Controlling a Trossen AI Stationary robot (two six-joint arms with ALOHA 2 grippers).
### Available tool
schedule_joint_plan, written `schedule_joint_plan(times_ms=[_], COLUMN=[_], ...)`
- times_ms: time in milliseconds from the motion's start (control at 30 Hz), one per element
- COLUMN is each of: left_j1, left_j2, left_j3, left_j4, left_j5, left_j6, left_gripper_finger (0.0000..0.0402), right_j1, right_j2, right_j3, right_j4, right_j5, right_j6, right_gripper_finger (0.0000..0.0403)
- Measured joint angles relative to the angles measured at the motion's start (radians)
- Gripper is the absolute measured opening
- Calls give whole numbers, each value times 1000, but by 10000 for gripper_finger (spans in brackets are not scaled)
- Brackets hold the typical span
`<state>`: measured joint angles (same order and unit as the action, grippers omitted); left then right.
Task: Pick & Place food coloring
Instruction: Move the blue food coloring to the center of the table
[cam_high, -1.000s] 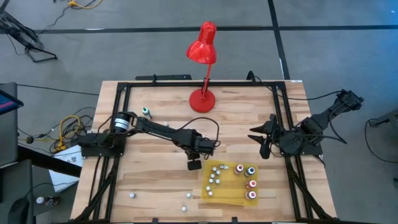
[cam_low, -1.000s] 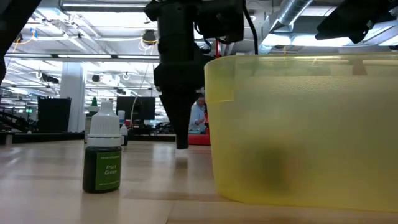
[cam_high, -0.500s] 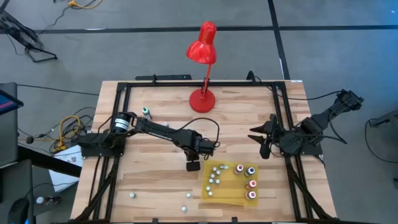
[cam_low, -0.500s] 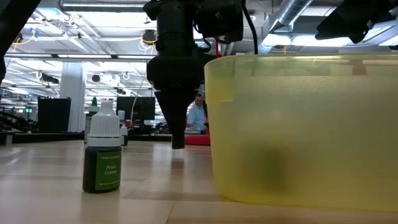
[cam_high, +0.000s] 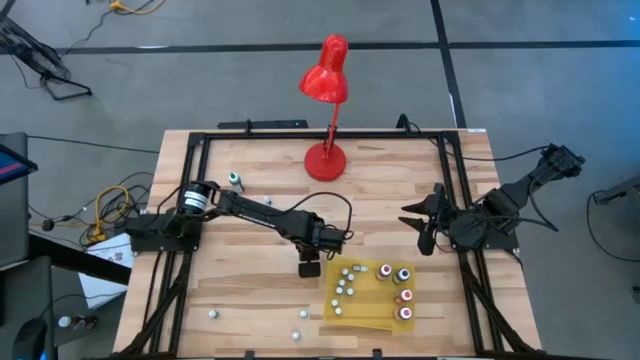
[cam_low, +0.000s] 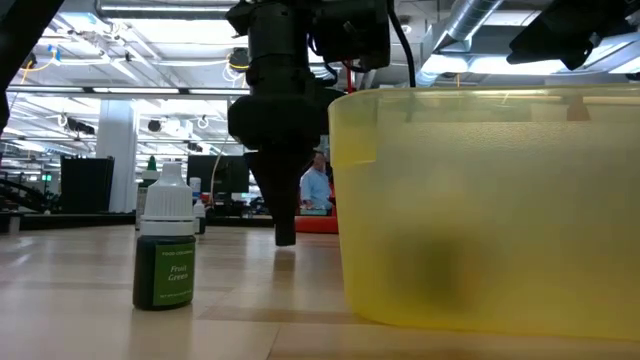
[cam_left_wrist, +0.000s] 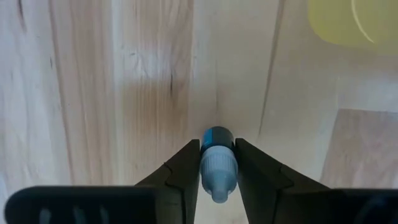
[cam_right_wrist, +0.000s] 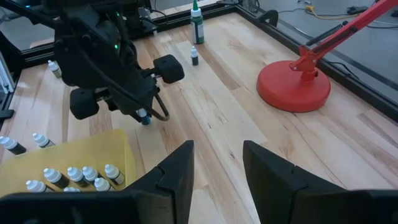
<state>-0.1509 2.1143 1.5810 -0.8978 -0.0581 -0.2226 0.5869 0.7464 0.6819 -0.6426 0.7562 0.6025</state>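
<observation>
Bottle (cam_left_wrist: 217, 163) sits clenched in your left end effector (cam_left_wrist: 217, 180), still resting on the desk (cam_high: 250, 290); right end effector (cam_right_wrist: 216, 163) idles unclenched, empty.

Bare wood around the left claw (cam_high: 309, 268) — yellow tray (cam_high: 366, 318) just beside blocks it.

- The place is a robotics lab or workshop inside a big industrial hall.
- A wooden tabletop (cam_high: 260, 180) carries a black metal frame (cam_high: 300, 134) on a grey concrete floor (cam_high: 200, 70).
- Ceiling ducts (cam_low: 490, 20) and strip lights (cam_low: 160, 12) hang overhead.
- Loose cables (cam_high: 110, 205) lie beside it.
- Monitors (cam_low: 85, 183) stand in the background.
</observation>
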Motion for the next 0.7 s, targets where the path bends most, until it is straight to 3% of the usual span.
schedule_joint_plan(times_ms=[333, 700], left_j1=[0, -1], left_j2=[0, -37], left_j3=[8, 35], left_j4=[-5, -67], left_j5=[-6, -45], left_j6=[-32, 21], left_gripper_finger=[103, 198], right_j1=[0, 0], right_j2=[0, 0], right_j3=[0, 0], right_j4=[0, 0], right_j5=[0, 0], right_j6=[0, 0], right_gripper_finger=[129, 129])
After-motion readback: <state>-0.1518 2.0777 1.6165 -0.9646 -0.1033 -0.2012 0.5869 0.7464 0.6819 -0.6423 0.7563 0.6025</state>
